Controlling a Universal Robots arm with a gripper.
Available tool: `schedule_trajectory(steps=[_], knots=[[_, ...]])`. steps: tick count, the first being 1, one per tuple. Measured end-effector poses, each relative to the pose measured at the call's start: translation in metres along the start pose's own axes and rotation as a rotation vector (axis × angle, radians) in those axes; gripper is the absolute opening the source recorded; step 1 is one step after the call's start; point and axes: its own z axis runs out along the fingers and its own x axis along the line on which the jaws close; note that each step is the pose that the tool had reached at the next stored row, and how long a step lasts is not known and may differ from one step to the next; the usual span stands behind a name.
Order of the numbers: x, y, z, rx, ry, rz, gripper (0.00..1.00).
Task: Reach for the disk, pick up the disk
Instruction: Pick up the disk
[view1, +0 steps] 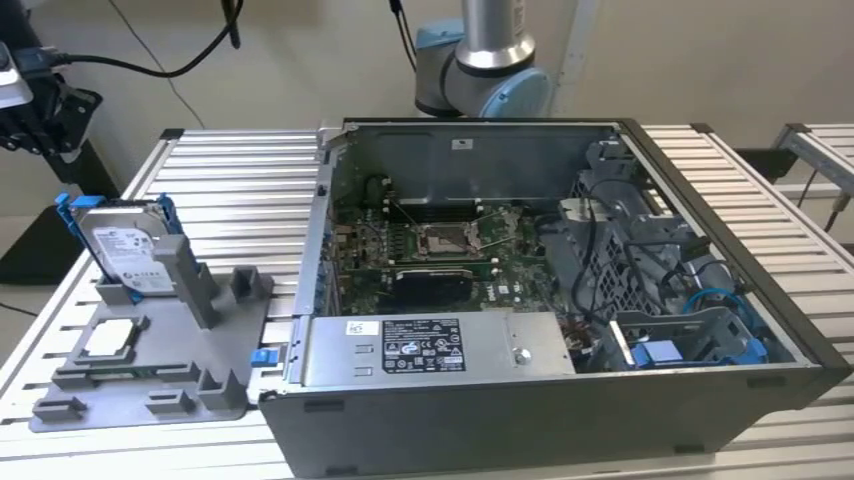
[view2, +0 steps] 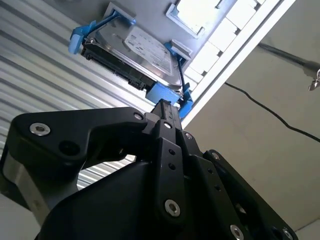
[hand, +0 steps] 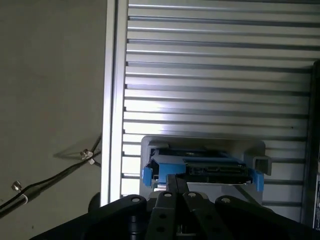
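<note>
Second wrist view: fingers (view2: 167, 120) pressed together, holding nothing, clear of the disk (view2: 132, 50), whose blue bracket (view2: 162, 94) lies nearest them. The disk stands on edge in a grey holder (view1: 200, 350) on the tabletop (view1: 227, 180), to the exterior view's left of the computer case (view1: 534, 420).

Exterior view: we get soft, even light. The slatted table (view1: 227, 170) reads bright and the inside of the computer case (view1: 441, 200) sits in shade. First wrist view: we see a glare band across the table slats, and a cable (hand: 55, 175) throws a faint shadow. Second wrist view: the gripper (view2: 165, 107) is a dark, backlit mass, the disk (view2: 135, 50) is evenly lit, and the chip (view2: 197, 10) blows out to white.
</note>
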Motion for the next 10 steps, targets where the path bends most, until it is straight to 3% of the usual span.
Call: schedule_trajectory(steps=[6, 10], knots=[[0.0, -0.0004, 0.0, 0.0, 0.0, 0.0, 0.0], [0.0001, -0.0004, 0.0001, 0.0, 0.0017, -0.05, 0.0]])
